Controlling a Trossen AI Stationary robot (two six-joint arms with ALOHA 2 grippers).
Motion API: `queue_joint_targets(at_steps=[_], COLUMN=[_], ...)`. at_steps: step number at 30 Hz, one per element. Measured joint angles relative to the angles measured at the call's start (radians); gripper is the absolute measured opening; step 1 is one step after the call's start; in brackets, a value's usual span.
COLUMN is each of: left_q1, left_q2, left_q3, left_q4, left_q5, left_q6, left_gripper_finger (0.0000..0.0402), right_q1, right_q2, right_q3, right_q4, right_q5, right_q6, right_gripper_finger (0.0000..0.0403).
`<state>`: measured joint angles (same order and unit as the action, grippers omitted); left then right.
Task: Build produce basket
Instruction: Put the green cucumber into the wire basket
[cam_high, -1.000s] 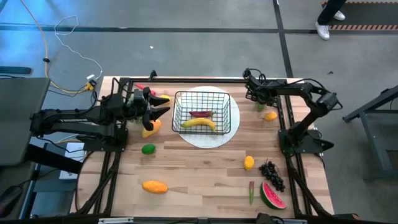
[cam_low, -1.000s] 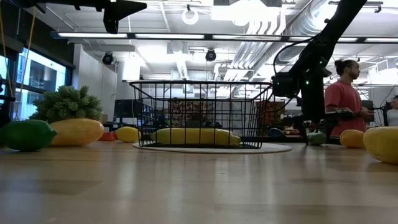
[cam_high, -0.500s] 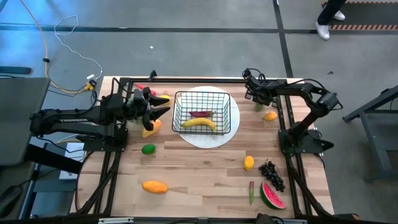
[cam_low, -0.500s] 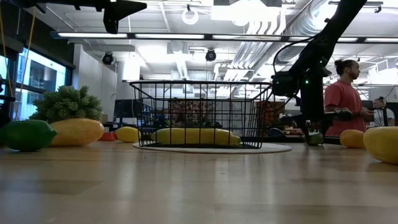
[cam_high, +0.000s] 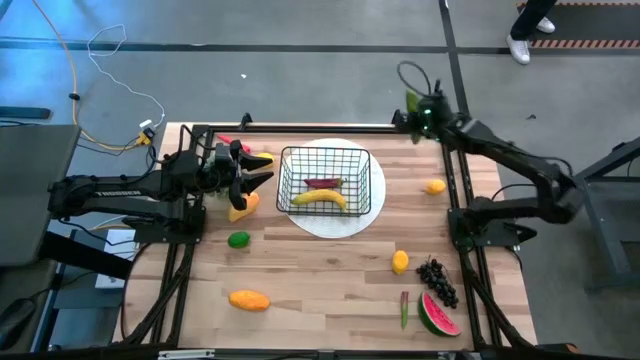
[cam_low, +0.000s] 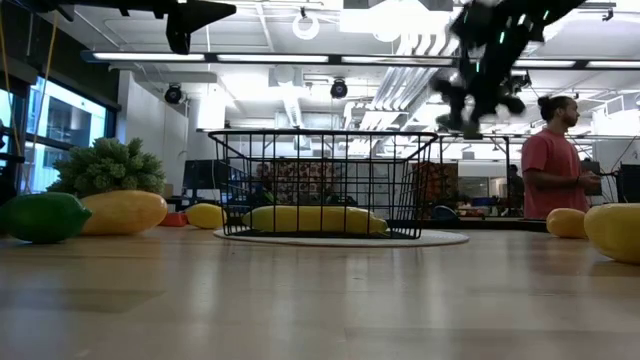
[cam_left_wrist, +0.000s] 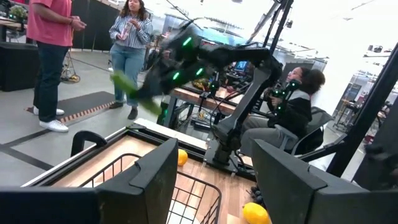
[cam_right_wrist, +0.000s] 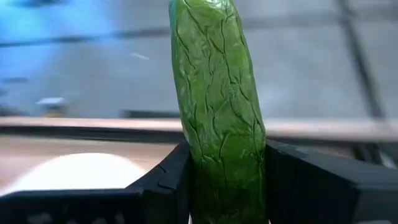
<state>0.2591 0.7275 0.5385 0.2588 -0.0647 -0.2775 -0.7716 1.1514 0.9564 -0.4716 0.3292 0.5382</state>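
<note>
The black wire basket (cam_high: 325, 180) stands on a round white plate (cam_high: 372, 205) at the table's far middle. A yellow banana (cam_high: 320, 199) and a red piece (cam_high: 322, 183) lie in it. My right gripper (cam_high: 413, 108) is high above the table's far right corner, shut on a green cucumber (cam_right_wrist: 217, 93), which also shows blurred in the left wrist view (cam_left_wrist: 132, 92). My left gripper (cam_left_wrist: 214, 186) hovers open and level left of the basket, with nothing between its fingers. My right gripper pinches the cucumber between its two fingers, one on each side of its lower part (cam_right_wrist: 227, 171). The rest of the cucumber sticks out past the fingers. It is lifted clear, high over the table.
Loose produce lies on the wooden table: a lime (cam_high: 238, 239), a mango (cam_high: 249, 299), a lemon (cam_high: 400, 262), grapes (cam_high: 436, 280), a watermelon slice (cam_high: 438, 315), a small yellow fruit (cam_high: 434, 186) at the far right, and a yellow piece (cam_high: 243, 205) below my left gripper. People stand beyond the table.
My right gripper has risen steeply from the table's far right part, turning as it went, and carries the cucumber up with it. The cucumber, low by the table a moment ago, now hangs clear well above basket height.
</note>
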Motion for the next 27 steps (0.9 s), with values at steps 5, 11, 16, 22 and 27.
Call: queue_joint_targets(at_steps=[5, 11, 16, 22, 27], left_q1=[0.000, 0.000, 0.000, 0.000, 0.000], left_q2=[0.000, 0.000, 0.000, 0.000, 0.001], left_q3=[0.000, 0.000, 0.000, 0.000, 0.000], left_q4=[0.000, 0.026, 0.085, 0.088, 0.074], left_q5=[0.000, 0.028, 0.039, 0.042, 0.061], left_q6=[0.000, -0.017, -0.026, -0.001, -0.008], left_gripper_finger=[0.0193, 0.0193, 0.0193, 0.0193, 0.0193], right_q1=[0.125, 0.345, 0.559, 0.728, 0.782], right_q2=[-0.134, -0.227, -0.225, -0.141, -0.065], right_q3=[0.077, 0.054, -0.061, -0.243, -0.260], right_q4=[0.075, 0.076, 0.220, 0.693, 0.832], right_q5=[-0.191, -0.241, -0.189, -0.139, -0.164], right_q6=[-0.203, -0.187, -0.100, -0.061, -0.196], right_gripper_finger=[0.0122, 0.0122, 0.0123, 0.0123, 0.0124])
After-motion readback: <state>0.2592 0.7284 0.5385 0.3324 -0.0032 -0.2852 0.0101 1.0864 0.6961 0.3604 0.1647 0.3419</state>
